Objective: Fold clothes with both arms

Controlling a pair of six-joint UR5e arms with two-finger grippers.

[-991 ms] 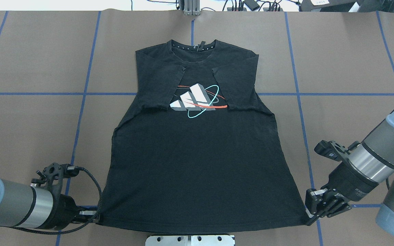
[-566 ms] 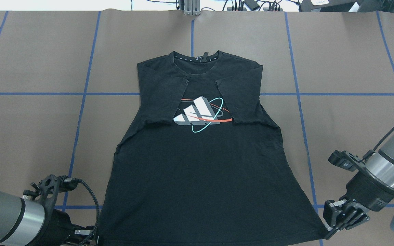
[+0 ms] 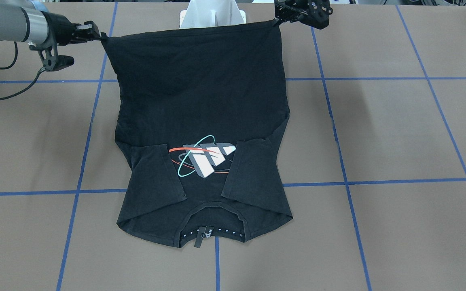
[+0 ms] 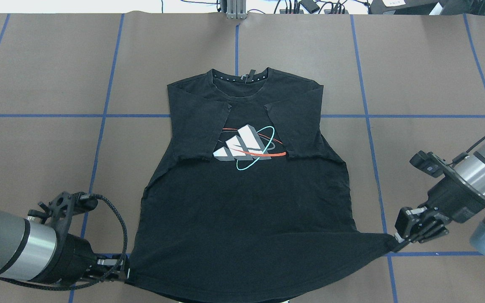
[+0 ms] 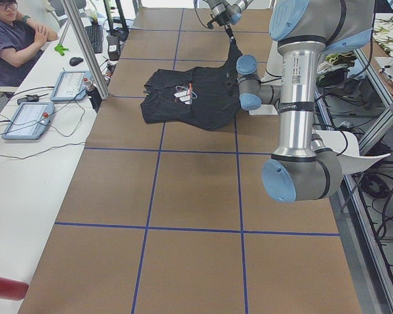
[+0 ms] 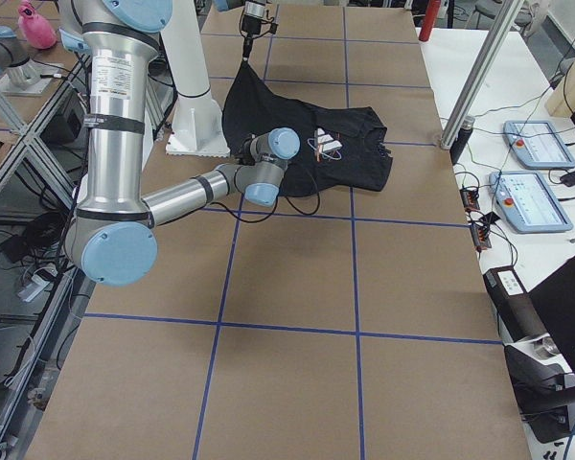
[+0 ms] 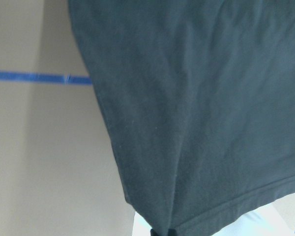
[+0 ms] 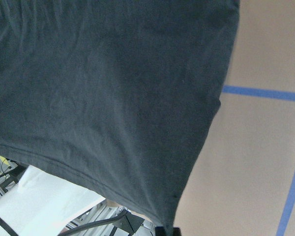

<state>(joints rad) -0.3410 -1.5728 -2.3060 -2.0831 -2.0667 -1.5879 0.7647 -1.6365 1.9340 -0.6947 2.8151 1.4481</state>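
The black T-shirt (image 4: pixel 242 210) lies print-up on the brown table, both sleeves folded in over the chest beside the white-bar print (image 4: pixel 246 141), collar at the far end. My left gripper (image 4: pixel 122 273) is shut on the near-left hem corner. At the near-right hem corner my right gripper (image 4: pixel 396 242) is shut as well. The hem hangs taut between them, raised off the table. In the front-facing view the right gripper (image 3: pixel 99 36) and left gripper (image 3: pixel 277 20) hold the top corners of the T-shirt (image 3: pixel 200 89). Both wrist views show black cloth (image 7: pixel 196 108) (image 8: pixel 103 88) hanging.
The table is brown paper (image 4: pixel 36 160) with a blue tape grid. The white pedestal base (image 3: pixel 212 16) stands behind the raised hem. A person (image 5: pixel 13 33) sits at a side bench with tablets (image 5: pixel 26 118). Cables and boxes line the far edge (image 4: pixel 310 6).
Both grippers first pulled the hem toward the robot, sliding the whole shirt nearer. Since then they have come back up with the corners, the left one farther, and the hem is lifted.
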